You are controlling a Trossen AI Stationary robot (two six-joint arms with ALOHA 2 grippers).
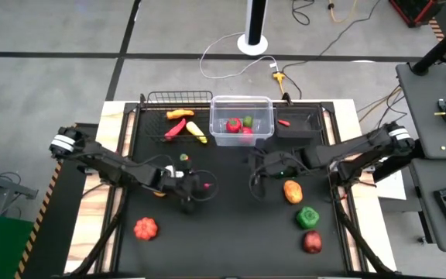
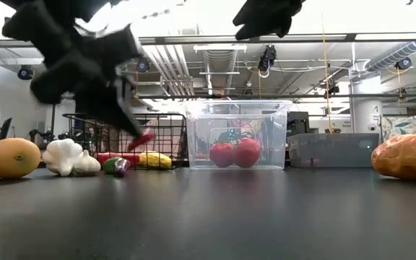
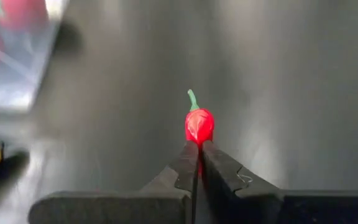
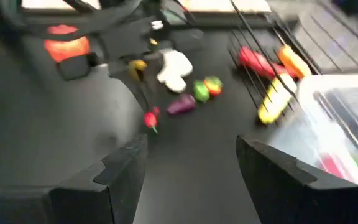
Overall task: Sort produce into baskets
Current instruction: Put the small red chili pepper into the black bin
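My left gripper (image 1: pixel 198 187) is shut on a small red chilli (image 3: pixel 199 123) with a green stem, left of the table's middle. My right gripper (image 1: pixel 256 166) hovers open and holds nothing, in front of the clear plastic bin (image 1: pixel 242 133); the bin holds red tomatoes (image 2: pixel 235 153). To the bin's left, the black wire basket (image 1: pixel 178 99) holds yellow corn (image 1: pixel 197 132), a red chilli and an orange piece. To its right, the low dark tray (image 1: pixel 307 126) holds one red chilli (image 1: pixel 283 122). A garlic (image 2: pixel 67 157) rests on the mat. My left gripper pinches the chilli's pointed end (image 3: pixel 198 139) between its two fingertips (image 3: pixel 215 163). The fingers slant down from the table's left. The chilli sticks out ahead of them, green stem (image 3: pixel 192 99) foremost. In the low view the chilli (image 2: pixel 142 139) hangs clear of the mat.
An orange pumpkin (image 1: pixel 145 227) lies near the front left. An orange piece (image 1: pixel 293 191), a green pepper (image 1: pixel 308 217) and a red fruit (image 1: pixel 312 242) lie at the front right. Small green and purple pieces (image 4: pixel 191 98) lie beside the garlic.
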